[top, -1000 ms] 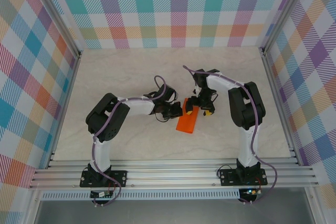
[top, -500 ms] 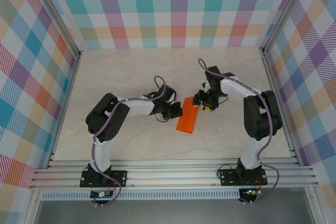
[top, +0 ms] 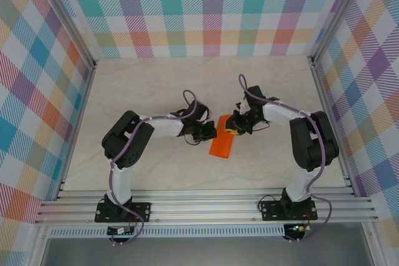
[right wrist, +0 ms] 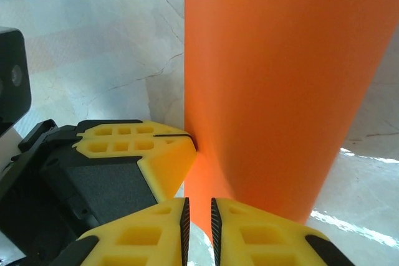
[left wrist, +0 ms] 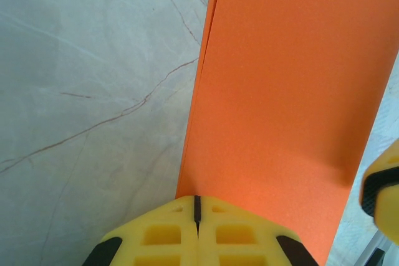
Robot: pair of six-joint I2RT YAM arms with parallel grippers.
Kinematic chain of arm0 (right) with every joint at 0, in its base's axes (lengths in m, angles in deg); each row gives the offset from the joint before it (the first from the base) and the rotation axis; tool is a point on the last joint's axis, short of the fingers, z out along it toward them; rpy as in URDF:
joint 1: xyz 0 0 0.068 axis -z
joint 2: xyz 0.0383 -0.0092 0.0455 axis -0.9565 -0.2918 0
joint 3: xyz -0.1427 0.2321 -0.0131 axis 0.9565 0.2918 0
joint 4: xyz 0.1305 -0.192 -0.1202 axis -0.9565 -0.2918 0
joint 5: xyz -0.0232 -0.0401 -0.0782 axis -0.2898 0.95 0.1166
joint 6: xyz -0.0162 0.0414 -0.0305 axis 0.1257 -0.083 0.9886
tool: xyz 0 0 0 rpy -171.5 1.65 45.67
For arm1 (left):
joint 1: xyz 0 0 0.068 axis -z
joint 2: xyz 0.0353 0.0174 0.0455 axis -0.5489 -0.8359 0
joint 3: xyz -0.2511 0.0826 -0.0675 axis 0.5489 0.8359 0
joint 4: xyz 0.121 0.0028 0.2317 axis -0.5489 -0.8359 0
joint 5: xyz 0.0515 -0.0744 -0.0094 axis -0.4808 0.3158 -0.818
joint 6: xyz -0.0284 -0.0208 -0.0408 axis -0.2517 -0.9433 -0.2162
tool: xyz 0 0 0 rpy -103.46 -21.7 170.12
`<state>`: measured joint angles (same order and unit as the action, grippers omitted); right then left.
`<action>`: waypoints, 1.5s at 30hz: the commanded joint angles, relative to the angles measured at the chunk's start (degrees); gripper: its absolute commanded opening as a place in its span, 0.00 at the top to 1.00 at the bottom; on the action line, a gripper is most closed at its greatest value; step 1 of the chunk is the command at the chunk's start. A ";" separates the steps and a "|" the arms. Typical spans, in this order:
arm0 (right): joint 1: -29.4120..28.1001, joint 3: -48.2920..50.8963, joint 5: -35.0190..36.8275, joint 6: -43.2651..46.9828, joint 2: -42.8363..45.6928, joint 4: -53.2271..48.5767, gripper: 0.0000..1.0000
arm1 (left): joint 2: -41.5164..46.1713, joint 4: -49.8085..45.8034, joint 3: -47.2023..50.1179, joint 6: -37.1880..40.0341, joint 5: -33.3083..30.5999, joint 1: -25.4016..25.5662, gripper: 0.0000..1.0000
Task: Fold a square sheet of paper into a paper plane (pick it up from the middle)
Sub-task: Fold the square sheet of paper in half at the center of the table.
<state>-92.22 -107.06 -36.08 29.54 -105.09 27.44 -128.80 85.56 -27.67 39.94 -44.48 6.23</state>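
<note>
**A:** Top view: where is the sheet of paper recorded?

**B:** The sheet of paper is noted as a narrow folded strip near the middle of the counter, between the two arms. The left pincer is set at its upper left edge and the right pincer at its upper right. Both are brought to the same end, presumably so that end can be steadied from one side while it is worked from the other.

**A:** Left wrist view?

**B:** The left pincer is seen clenched, its fingers meeting along a thin seam. The near edge of the sheet runs straight into that seam, so a grip on the paper is judged (stacked layers are visible along the left long edge). A yellow fingertip of the right pincer is caught just beside the opposite long edge.

**A:** Right wrist view?

**B:** The right pincer is seen almost closed, with a slim slit between its fingers and orange showing inside the slit. Whether the pads bear on the paper cannot be told. The tip of the left pincer is seen touching the sheet's left edge.

**A:** Stage of the task?

**B:** No pointed dart is seen, so the folding is judged unfinished. A two-sided hold is probably being set up for the next crease.
</note>
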 commanded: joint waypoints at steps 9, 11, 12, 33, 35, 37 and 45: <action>0.96 4.54 -1.38 1.61 -3.87 5.37 0.77 | -3.31 -3.57 1.10 0.90 -1.28 0.67 1.00; 1.29 5.33 -1.11 1.97 -4.02 5.48 0.77 | -3.50 -3.65 1.07 0.82 -1.20 0.71 1.00; 1.51 5.71 -0.95 2.26 -4.02 5.55 0.76 | -3.44 -3.74 1.07 0.95 -1.16 0.72 1.00; 2.53 11.43 -9.80 0.29 4.67 13.18 0.76 | -4.11 -4.27 0.72 1.36 -1.03 0.73 1.00; 2.53 13.17 -10.76 -0.43 5.32 14.68 0.76 | -4.18 -4.31 0.63 1.40 -1.03 0.73 1.00; 2.49 14.51 -10.98 -0.99 5.02 15.73 0.76 | -4.20 -4.31 0.63 1.50 -1.03 0.73 1.00; 2.39 17.61 -7.72 1.28 1.88 15.24 0.76 | -4.43 -4.49 0.45 1.82 -0.68 0.73 1.00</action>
<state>-89.90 -90.71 -44.80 29.30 -101.96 42.46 -129.39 85.56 -28.19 40.64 -43.63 6.23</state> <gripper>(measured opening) 0.242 0.046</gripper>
